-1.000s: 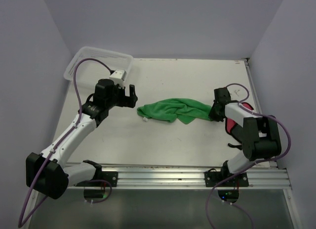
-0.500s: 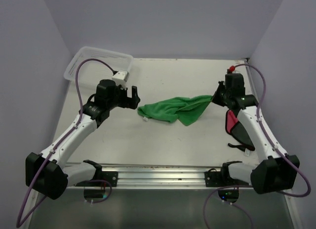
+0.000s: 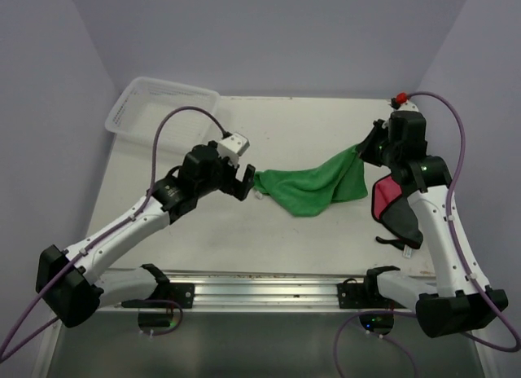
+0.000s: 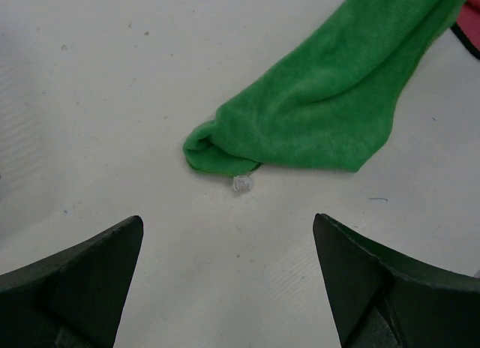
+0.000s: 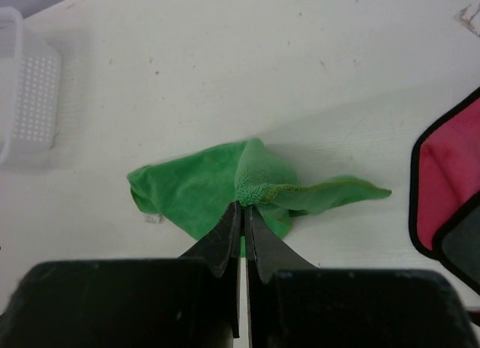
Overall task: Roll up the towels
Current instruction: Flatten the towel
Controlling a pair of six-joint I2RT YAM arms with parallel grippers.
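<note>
Pinching green towel (image 3: 313,185) corner above table (image 3: 244,125), right tool (image 5: 242,205) clamped | left tool (image 4: 227,222) spread wide, high above table by towel's far end

Robot lab: plain walls (image 3: 269,36), white table (image 3: 309,117), aluminium rail (image 3: 269,288).

From above, my right arm (image 3: 435,223) covers much of the red towel (image 3: 381,197), and in my right wrist view the towel's far side is cut off by the frame edge. The green towel (image 4: 330,115) runs off the top of my left wrist view, so the end pinched in my right jaws is unseen there. The white tag (image 4: 241,184) at its near corner is too small to read. The basket (image 5: 26,93) is cut by the left border. The bottom edge crops my left jaws.
</note>
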